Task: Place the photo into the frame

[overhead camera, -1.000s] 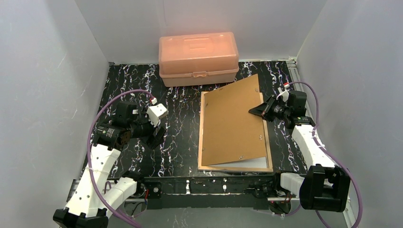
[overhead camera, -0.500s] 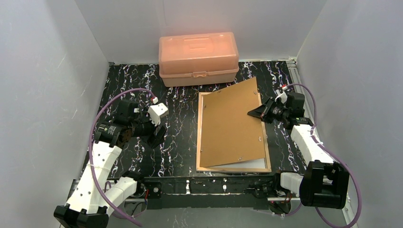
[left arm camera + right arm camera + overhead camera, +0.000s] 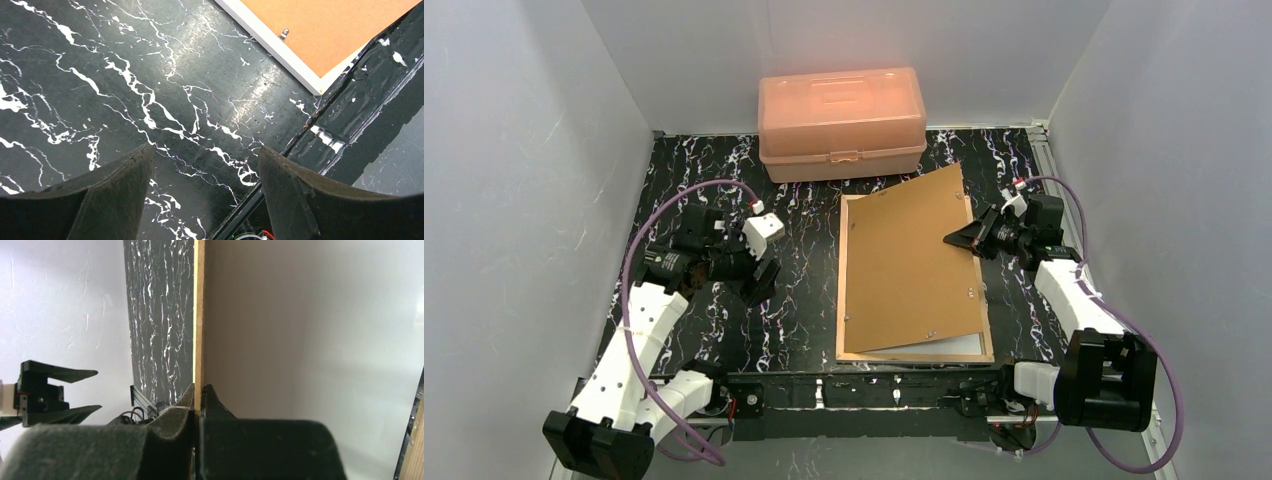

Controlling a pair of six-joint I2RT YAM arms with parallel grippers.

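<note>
The frame [image 3: 841, 285] lies back-up on the right half of the table, its tan rails showing. A brown backing board [image 3: 909, 260] rests over it, tilted and skewed, with its right edge raised. My right gripper [image 3: 954, 238] is shut on that raised edge; in the right wrist view the fingers [image 3: 199, 390] pinch the thin board [image 3: 199, 315]. Below the board's near edge a pale strip [image 3: 949, 346] shows, apparently the photo's white back. My left gripper [image 3: 759, 285] hangs open over bare table left of the frame, with nothing between its fingers [image 3: 205, 152]. The frame's near corner [image 3: 300, 75] shows in the left wrist view.
An orange plastic box [image 3: 842, 122] stands shut at the back, just behind the frame. White walls close in the left, back and right sides. A metal rail [image 3: 1049, 170] runs along the table's right edge.
The right gripper has lowered the board's raised edge slightly, and the frame has slid a little left. The left arm has shifted a bit towards the back and right, still open.
</note>
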